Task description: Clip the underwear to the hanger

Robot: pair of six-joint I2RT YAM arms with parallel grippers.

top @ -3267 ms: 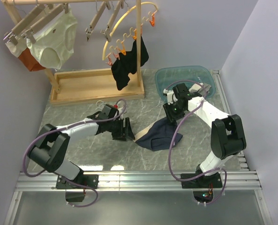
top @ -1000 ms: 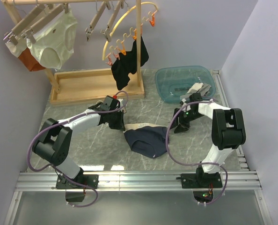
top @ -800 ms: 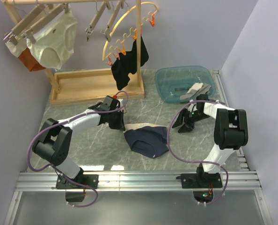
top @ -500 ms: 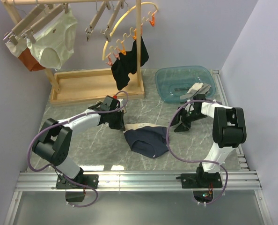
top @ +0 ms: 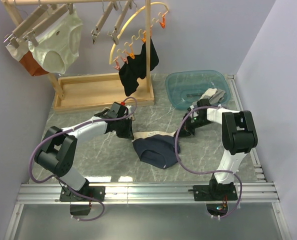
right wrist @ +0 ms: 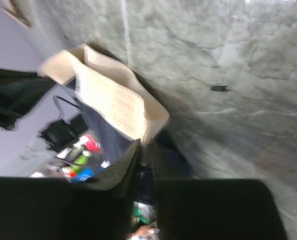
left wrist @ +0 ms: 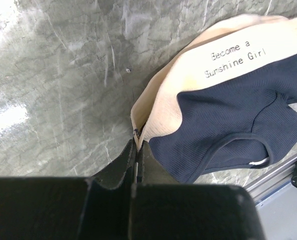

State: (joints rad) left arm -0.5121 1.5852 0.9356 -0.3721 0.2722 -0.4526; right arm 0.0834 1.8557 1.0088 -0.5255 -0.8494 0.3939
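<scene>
The underwear (top: 156, 151), navy with a beige waistband (left wrist: 223, 50) printed with words, lies spread on the marble table. My left gripper (top: 130, 135) is shut on the waistband's left end, and the left wrist view shows the cloth pinched between the tips of that gripper (left wrist: 138, 146). My right gripper (top: 181, 133) sits at the waistband's right end. In the right wrist view the jaws of this gripper (right wrist: 146, 147) stand close together on the beige corner (right wrist: 153, 117). The hanger (top: 103, 21), a light-wood bar with metal clips, hangs bare on the rack at the back.
A wooden rack with a tray base (top: 103, 91) stands at the back left. It carries cream briefs (top: 56, 42), an orange garment (top: 31, 66) and a yellow peg hanger with a black garment (top: 136, 67). A teal basin (top: 188, 85) holds a grey cloth (top: 211, 95).
My right gripper has moved left from beside the basin to the waistband's right end and closed on it. The left gripper and the underwear have stayed put over the last second.
</scene>
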